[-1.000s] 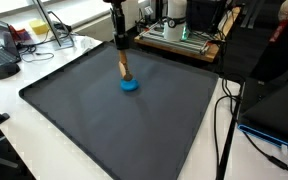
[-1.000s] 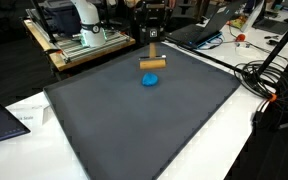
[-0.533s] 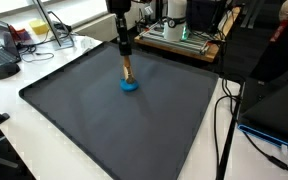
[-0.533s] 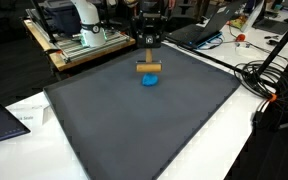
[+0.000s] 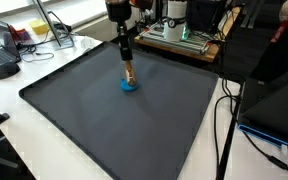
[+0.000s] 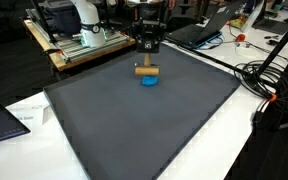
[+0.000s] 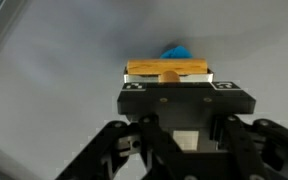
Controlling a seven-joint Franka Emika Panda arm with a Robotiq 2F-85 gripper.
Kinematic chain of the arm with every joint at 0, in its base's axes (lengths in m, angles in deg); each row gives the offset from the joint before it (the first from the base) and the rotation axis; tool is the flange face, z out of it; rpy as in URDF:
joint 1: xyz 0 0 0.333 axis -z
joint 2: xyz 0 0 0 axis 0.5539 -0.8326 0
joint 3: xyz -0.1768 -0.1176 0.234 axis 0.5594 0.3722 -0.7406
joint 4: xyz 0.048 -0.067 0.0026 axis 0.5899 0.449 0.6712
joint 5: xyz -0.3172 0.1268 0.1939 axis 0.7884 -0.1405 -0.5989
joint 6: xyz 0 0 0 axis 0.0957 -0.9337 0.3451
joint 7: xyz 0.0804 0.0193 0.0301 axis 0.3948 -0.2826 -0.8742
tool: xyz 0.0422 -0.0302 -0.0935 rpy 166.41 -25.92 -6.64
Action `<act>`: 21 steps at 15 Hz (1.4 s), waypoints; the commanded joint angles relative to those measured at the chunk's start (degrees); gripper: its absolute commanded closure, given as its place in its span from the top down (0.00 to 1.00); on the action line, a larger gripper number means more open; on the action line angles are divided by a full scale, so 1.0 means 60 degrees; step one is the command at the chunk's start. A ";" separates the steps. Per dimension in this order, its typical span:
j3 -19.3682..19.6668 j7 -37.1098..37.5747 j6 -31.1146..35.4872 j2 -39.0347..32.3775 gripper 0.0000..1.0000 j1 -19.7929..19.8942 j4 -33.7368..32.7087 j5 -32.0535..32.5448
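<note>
1. A dark mat (image 5: 114,125) covers most of the table and fills the middle of both exterior views.
2. The gripper (image 6: 147,54) hangs over the mat's far part, in the upper middle of the frame, its fingers closed tight on the handle of a wooden roller.
3. The wooden roller (image 6: 147,70) lies level beyond the fingertips and runs across the centre of the wrist view (image 7: 167,70).
4. A small blue piece (image 6: 148,81) sits on the mat directly under the roller; whether the two touch cannot be told.
</note>
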 commanded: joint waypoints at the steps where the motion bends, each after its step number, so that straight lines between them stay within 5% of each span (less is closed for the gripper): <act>1: 0.0239 0.0407 0.0046 -0.0231 0.22 -0.0290 -0.0283 0.0237; 21: 0.0678 0.0221 -0.0250 -0.1860 0.22 -0.0428 -0.1570 0.0214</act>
